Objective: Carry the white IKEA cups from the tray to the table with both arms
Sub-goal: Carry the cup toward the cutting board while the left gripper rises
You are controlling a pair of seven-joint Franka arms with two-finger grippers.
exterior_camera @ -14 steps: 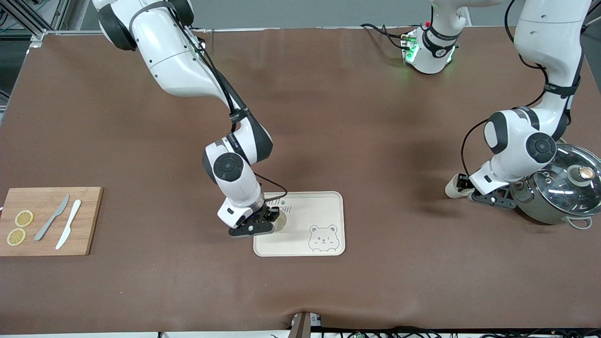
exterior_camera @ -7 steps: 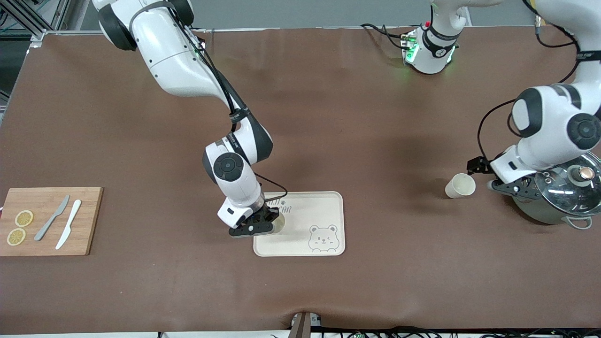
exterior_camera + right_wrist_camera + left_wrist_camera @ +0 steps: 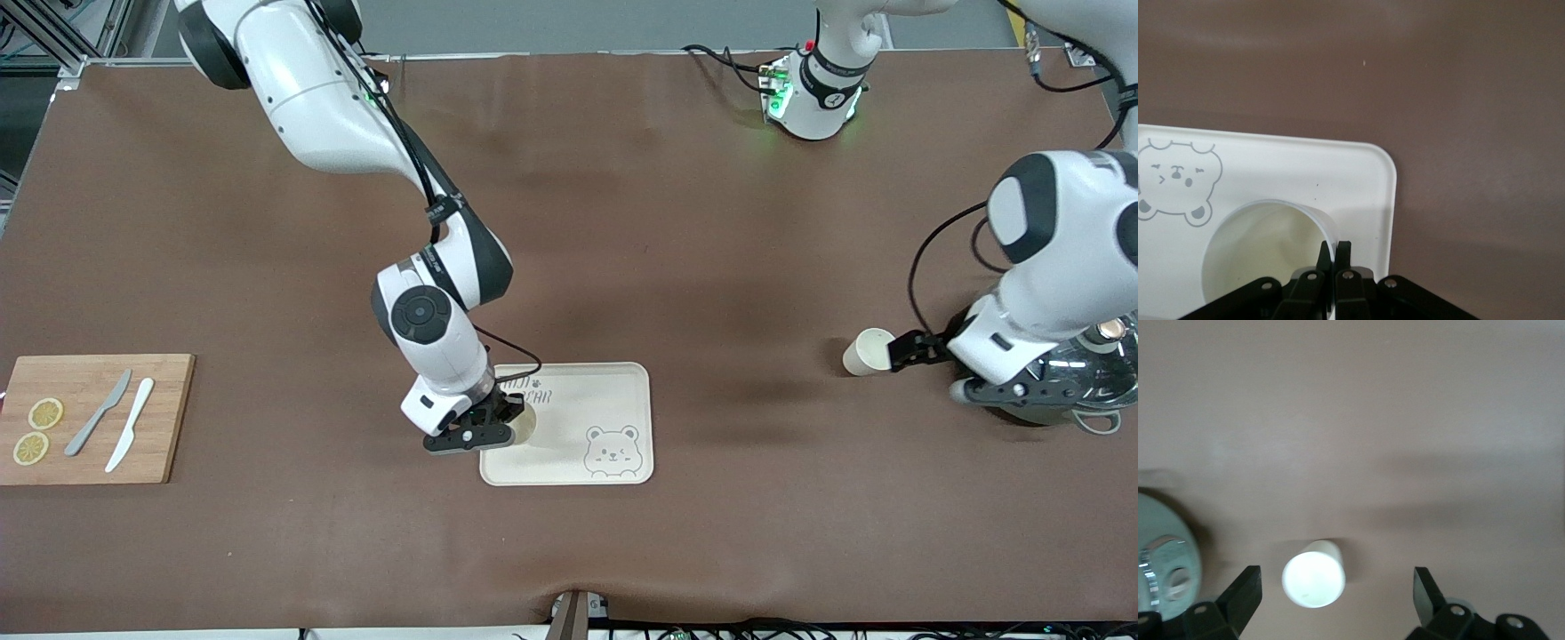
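Two white cups are in play. One cup (image 3: 524,425) is held just above the cream bear-printed tray (image 3: 613,391), at the tray's end toward the right arm; the right gripper (image 3: 492,425) pinches its rim, fingers (image 3: 1336,259) nearly together on the thin wall. The other cup (image 3: 869,351) stands free on the bare table toward the left arm's end. The left gripper (image 3: 916,351) hangs just beside and above it, fingers (image 3: 1245,590) spread wide and touching nothing; in the left wrist view this cup (image 3: 1313,573) shows between them.

Close by the left gripper sits a steel pot with a glass lid (image 3: 1080,373), partly hidden under the arm's wrist. At the right arm's end lies a wooden cutting board (image 3: 169,418) carrying two lemon slices (image 3: 45,413), a grey knife (image 3: 98,412) and a white knife (image 3: 130,436).

A brown mat (image 3: 622,222) covers the whole tabletop, lightly wrinkled at the near edge. Cables trail along that edge and by the left arm's base (image 3: 813,98).
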